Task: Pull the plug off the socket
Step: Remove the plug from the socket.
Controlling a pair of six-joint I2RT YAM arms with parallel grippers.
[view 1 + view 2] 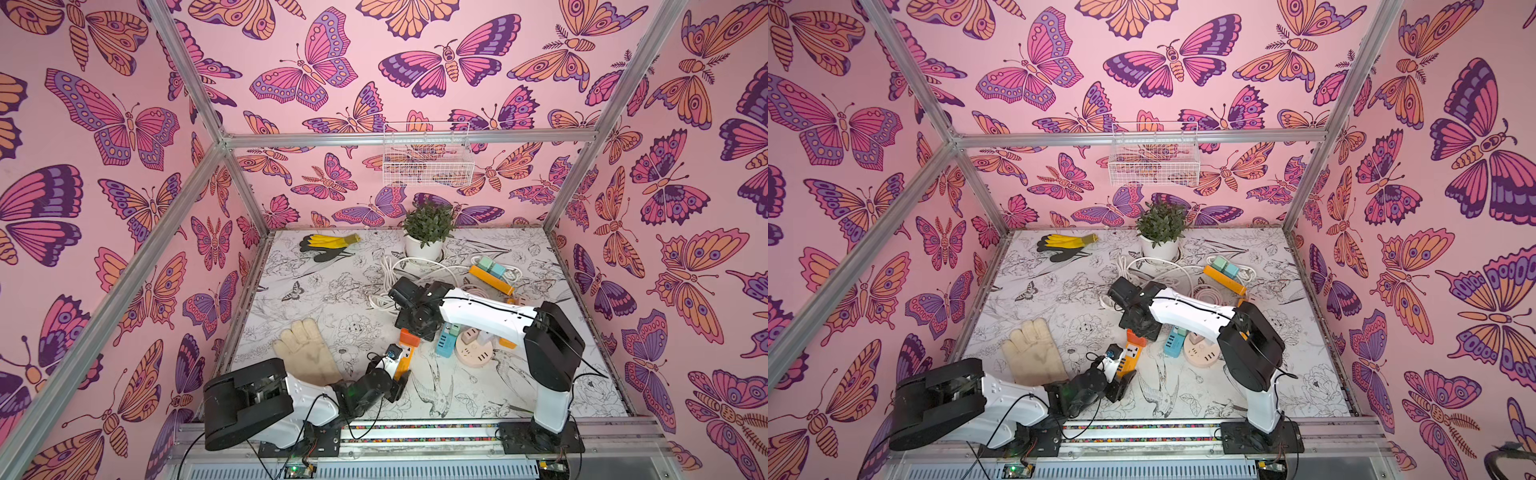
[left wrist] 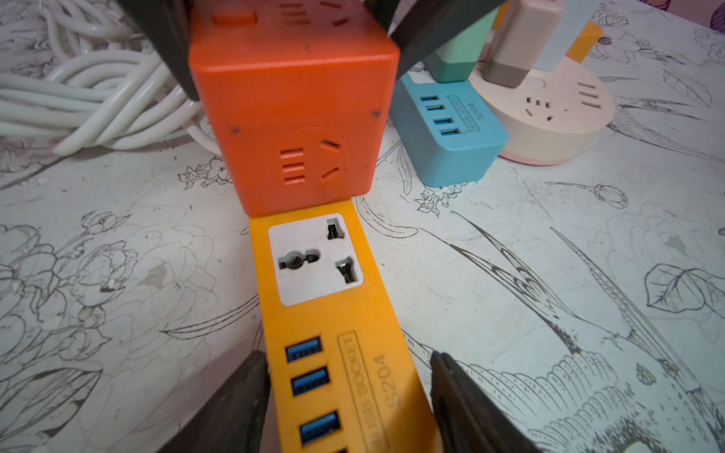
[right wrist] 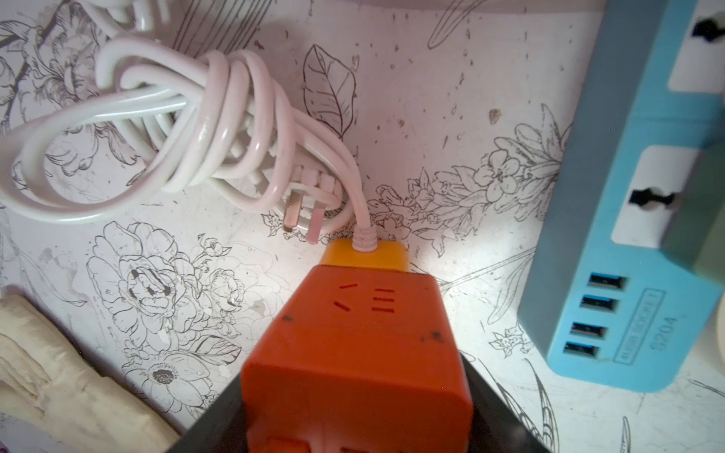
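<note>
The right jaws are closed on the orange plastic cube plug (image 3: pixel 353 353), held between them. The left jaws are closing on the long yellow plastic socket strip (image 2: pixel 337 321). The plug is not out yet; pulling is left.

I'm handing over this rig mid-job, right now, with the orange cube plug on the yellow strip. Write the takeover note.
Left hand: closing on the yellow power strip, not gripping its two sides yet.
Right hand: shut on the orange cube plug.
Plug: seated on the strip, no gap showing.
Done: right grip set.
Left: finish the left grip, then pull the plug straight off while the left hand holds the strip down.
</note>
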